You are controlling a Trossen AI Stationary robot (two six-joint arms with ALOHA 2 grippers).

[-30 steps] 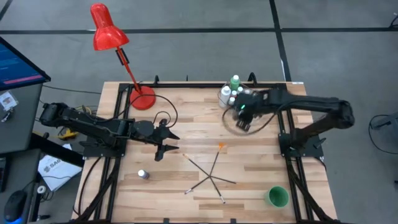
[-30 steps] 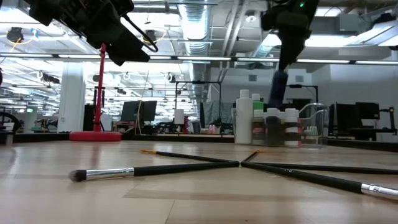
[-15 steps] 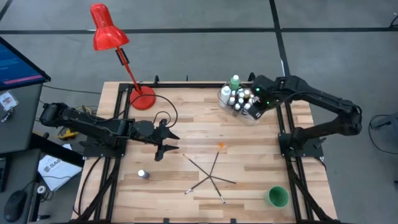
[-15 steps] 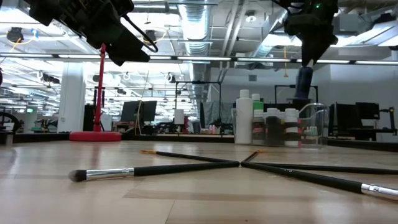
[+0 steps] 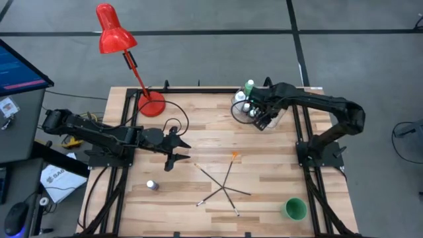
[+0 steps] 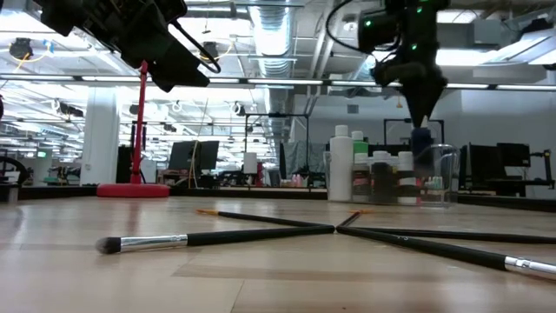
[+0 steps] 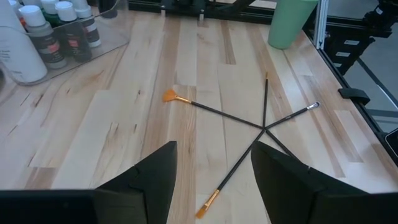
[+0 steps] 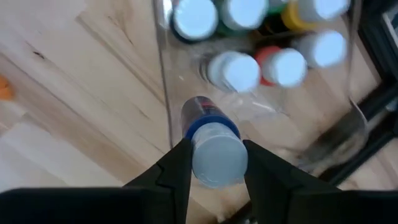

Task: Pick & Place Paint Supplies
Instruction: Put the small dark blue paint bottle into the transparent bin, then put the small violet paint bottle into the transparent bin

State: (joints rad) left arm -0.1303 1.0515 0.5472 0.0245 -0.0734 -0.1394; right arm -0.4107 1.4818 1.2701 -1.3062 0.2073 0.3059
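Your right gripper (image 8: pixel 212 163) has its fingers clenched on a small blue white-capped paint bottle (image 8: pixel 213 149), held above the clear plastic tub (image 8: pixel 323 134) for lowering in; left gripper (image 7: pixel 211 180) waits, fingers released, over the counter (image 7: pixel 124 137)

— What's around the table?

— A grey floor (image 5: pixel 211 26) crossed by dark lines. The table (image 5: pixel 198 132) itself is pale wood planks in a black frame. A red desk lamp (image 5: pixel 115 33) stands on its round base at the far left corner.

— And to the side?

— A screen (image 5: pixel 20 66) glowing blue, at the left edge, with a grey cabinet below it (some papers lie near its foot).

— The room beyond?

— An open hall, with ceiling pipes (image 6: pixel 278 35), long strip lights, a white pillar (image 6: pixel 100 139) and dark monitors on desks farther back.
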